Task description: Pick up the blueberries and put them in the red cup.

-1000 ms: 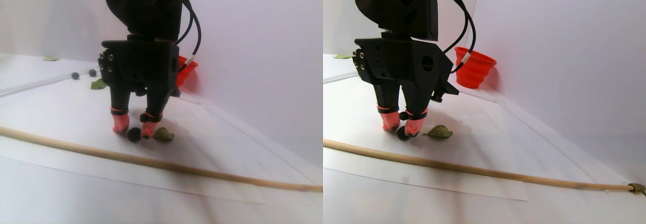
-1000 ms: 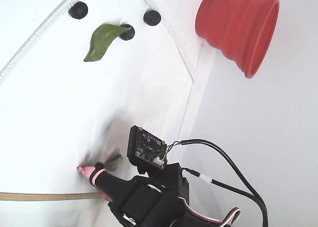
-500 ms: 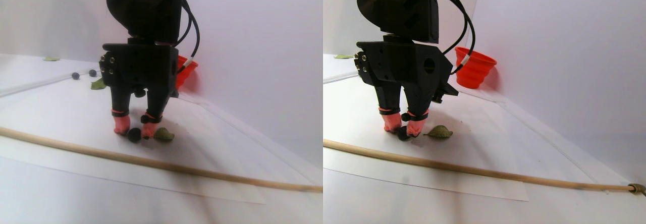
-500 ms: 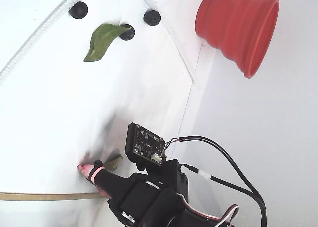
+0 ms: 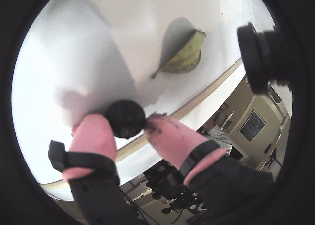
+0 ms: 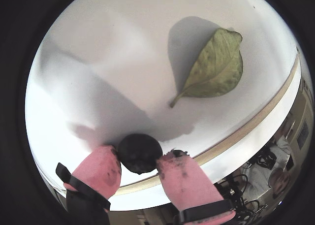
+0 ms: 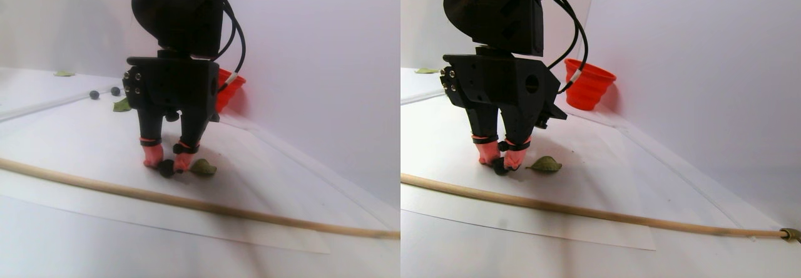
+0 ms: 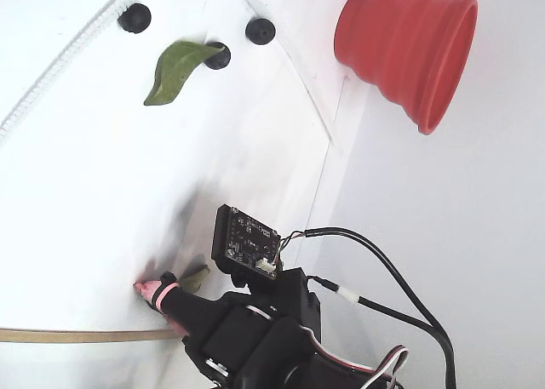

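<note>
One blueberry (image 6: 140, 152) sits on the white sheet, pinched between the two pink-tipped fingers (image 6: 101, 171) of my gripper (image 6: 140, 160); both tips touch it. The same berry (image 5: 125, 118) shows in the other wrist view, with the gripper (image 5: 127, 127) shut on it. In the stereo pair view the gripper (image 7: 166, 164) points straight down at the table. Three more blueberries (image 8: 134, 17) lie at the far end of the table near a green leaf (image 8: 174, 70). The red cup (image 8: 400, 48) stands by the wall, far from the gripper.
A small green leaf (image 6: 216, 67) lies just beside the gripped berry. A long wooden stick (image 7: 188, 203) crosses the table in front of the gripper. White walls (image 7: 313, 71) close in behind and beside the cup. A black cable (image 8: 383, 270) hangs off the arm.
The two fingers have drawn in a little round the berry. The arm has shifted slightly; the berry and the leaf lie where they were.
</note>
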{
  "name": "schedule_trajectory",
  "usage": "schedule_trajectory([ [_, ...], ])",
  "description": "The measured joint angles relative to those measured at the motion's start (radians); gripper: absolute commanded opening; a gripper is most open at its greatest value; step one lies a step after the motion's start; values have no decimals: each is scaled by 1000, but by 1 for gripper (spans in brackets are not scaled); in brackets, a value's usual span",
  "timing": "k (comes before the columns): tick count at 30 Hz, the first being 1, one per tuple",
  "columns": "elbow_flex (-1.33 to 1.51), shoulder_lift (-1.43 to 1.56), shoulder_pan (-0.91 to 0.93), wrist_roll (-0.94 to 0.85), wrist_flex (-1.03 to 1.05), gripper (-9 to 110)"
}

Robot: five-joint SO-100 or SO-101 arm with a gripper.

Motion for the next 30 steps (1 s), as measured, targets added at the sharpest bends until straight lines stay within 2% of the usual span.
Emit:
schedule_trajectory([
  [15,3,17,0,-15,3,11],
  [30,21,152,0,-55,97,11],
])
